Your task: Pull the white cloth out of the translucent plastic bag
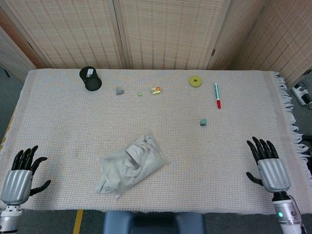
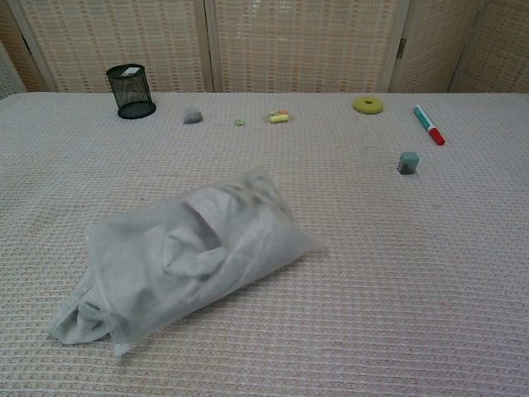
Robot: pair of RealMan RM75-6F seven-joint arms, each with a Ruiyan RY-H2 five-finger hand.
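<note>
With both hands empty, fingers apart, pin the translucent plastic bag (image 2: 198, 248) at its far-right closed end with your right hand (image 1: 270, 168), then pinch the white cloth (image 2: 78, 318) poking out near-left with your left hand (image 1: 20, 175).

Head view looks down; chest view, apparently lower and nearer, shares the table (image 1: 234, 146).

Open cloth-covered surface (image 1: 204, 165) lies on every side of the plastic bag (image 1: 134, 165), well apart from both hands. The only obstacles sit far back: a black cup (image 1: 90, 79), a marker (image 1: 217, 95), a yellow ring (image 1: 195, 81) and small bits.
</note>
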